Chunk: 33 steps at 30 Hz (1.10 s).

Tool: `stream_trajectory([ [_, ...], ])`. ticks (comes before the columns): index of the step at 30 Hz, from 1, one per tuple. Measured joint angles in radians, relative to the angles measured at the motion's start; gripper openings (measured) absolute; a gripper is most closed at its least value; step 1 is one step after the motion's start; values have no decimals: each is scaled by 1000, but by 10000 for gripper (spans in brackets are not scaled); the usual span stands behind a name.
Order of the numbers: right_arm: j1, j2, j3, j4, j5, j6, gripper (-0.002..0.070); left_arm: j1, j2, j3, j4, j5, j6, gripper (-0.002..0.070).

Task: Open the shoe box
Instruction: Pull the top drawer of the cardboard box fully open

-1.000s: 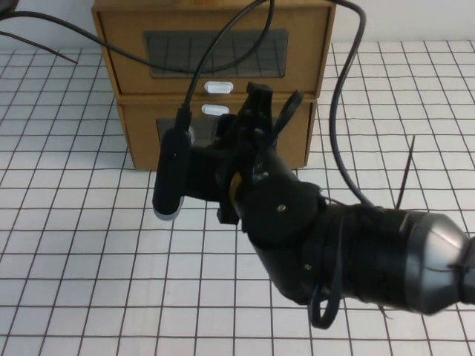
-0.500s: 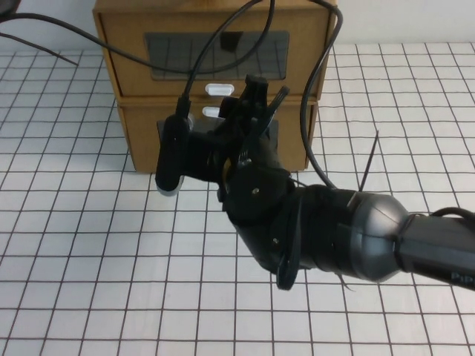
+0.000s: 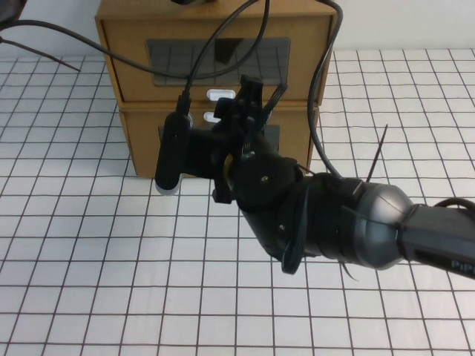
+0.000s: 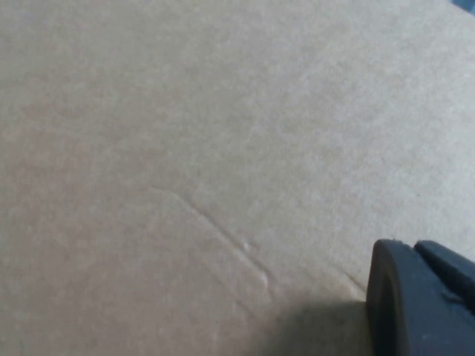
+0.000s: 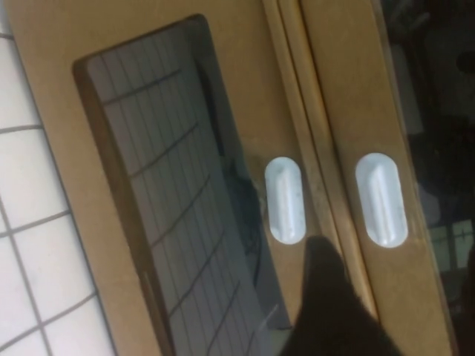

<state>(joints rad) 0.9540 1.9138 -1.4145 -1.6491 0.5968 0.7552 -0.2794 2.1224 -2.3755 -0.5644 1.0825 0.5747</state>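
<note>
From where I stood, the shoe box [image 3: 133, 81] sat at the far side of the white gridded table [image 3: 89, 245]. It was a brown cardboard unit of two drawers stacked one on the other, each with a dark window in its front and a small white oval pull. The right arm [image 3: 349, 222] reached in from the right across the middle of the table. The right hand [image 3: 266, 86] was up against the front of the box, level with the line where the two drawers met. Its fingers stood apart with nothing between them, so the hand was open and gripped nothing. The upper pull [image 3: 220, 94] showed plainly just beside the hand, and the lower pull [image 3: 214, 117] was partly hidden behind it. From the right wrist, both pulls appeared side by side, and one dark fingertip [image 5: 326, 297] lay close to the seam beside the lower one; I could not tell whether it touched the cardboard. A black wrist camera [image 3: 171, 159] hung off the arm's left side, and black cables [image 3: 111, 54] trailed across the box front. The left hand [image 4: 419, 297] lay very close over a plain cardboard face, with two dark fingertips showing side by side, together, so it was closed.
</note>
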Motion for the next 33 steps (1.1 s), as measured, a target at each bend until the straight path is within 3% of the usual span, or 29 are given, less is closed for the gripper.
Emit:
stream_trajectory([
  [33, -68, 122, -155, -10, -47, -69, 340, 0, 0, 0, -2, 0, 0, -2],
])
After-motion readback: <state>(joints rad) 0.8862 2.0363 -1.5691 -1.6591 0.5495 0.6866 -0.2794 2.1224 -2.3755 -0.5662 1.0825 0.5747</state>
